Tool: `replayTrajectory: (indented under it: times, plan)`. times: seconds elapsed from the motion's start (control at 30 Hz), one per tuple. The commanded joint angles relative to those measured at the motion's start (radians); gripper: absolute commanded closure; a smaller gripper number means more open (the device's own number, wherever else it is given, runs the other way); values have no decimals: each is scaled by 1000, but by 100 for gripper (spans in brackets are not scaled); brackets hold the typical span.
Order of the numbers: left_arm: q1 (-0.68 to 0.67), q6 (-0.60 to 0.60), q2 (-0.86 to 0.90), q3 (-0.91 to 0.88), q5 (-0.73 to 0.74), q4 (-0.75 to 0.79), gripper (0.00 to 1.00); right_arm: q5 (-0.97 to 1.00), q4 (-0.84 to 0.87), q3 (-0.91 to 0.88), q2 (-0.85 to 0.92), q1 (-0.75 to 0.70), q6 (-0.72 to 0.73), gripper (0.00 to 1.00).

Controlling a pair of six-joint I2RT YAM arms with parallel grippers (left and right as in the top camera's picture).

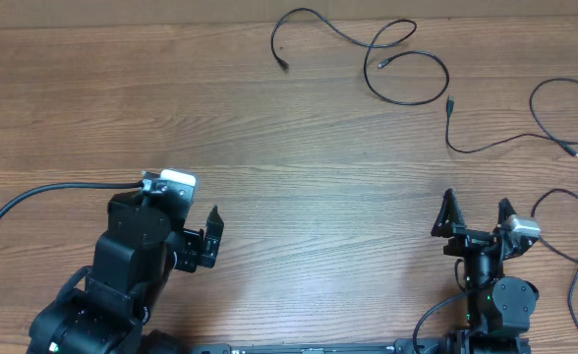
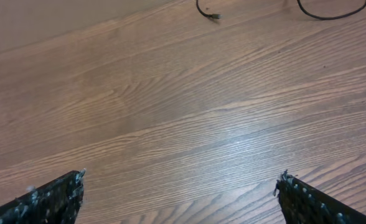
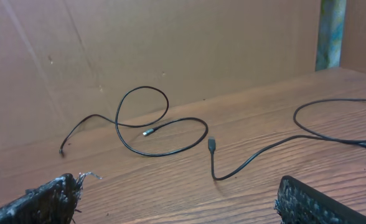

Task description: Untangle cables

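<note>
Three thin black cables lie on the wooden table at the far right. One cable (image 1: pixel 407 96) curls over itself in loops; it also shows in the right wrist view (image 3: pixel 164 134), and its plug end shows in the left wrist view (image 2: pixel 211 14). A second cable (image 1: pixel 495 146) runs from a plug to a loop at the right, apart from the first, and shows in the right wrist view (image 3: pixel 258 152). A third cable (image 1: pixel 574 197) lies at the right edge. My left gripper (image 1: pixel 213 236) (image 2: pixel 180 183) is open and empty at the near left. My right gripper (image 1: pixel 476 211) (image 3: pixel 180 186) is open and empty, nearer than the second cable.
A thick black arm cable (image 1: pixel 33 197) curves along the near left of the table (image 1: pixel 269 147). A brown cardboard wall (image 3: pixel 170 43) stands behind the table's far edge.
</note>
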Motion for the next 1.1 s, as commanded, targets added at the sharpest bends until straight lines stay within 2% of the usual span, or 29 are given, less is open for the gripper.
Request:
replayTrajectory:
  times: [0.0,0.07,0.17,0.27,0.4,0.5,0.77,0.97,1.07]
  plan:
    - [57,71,-16,-6,-2,9,1,4,8,-11,-12,5,-8,0]
    - [134,102,-28,-14,51,37,1,4,8,-11,-12,5,-8,0]
    - [284,199,-69,-61,262,140,1,4,8,-11,-12,5,-8,0]
    - [398,270,-156,-191,486,311,0,4,8,-11,-12,5,-8,0]
    - [476,271,-291,-415,626,537,0,4,8,-11,-12,5,-8,0]
    - [499,271,-399,-605,665,705,0,4,8,-11,-12,5,-8,0]
    - [557,271,-584,-929,671,911,0,4,8,-11,-12,5,-8,0]
    - [558,271,-711,-1077,670,967,0,4,8,-11,-12,5,-8,0]
    - [558,285,-752,-1093,640,987,0,4,8,-11,-12,5,-8,0]
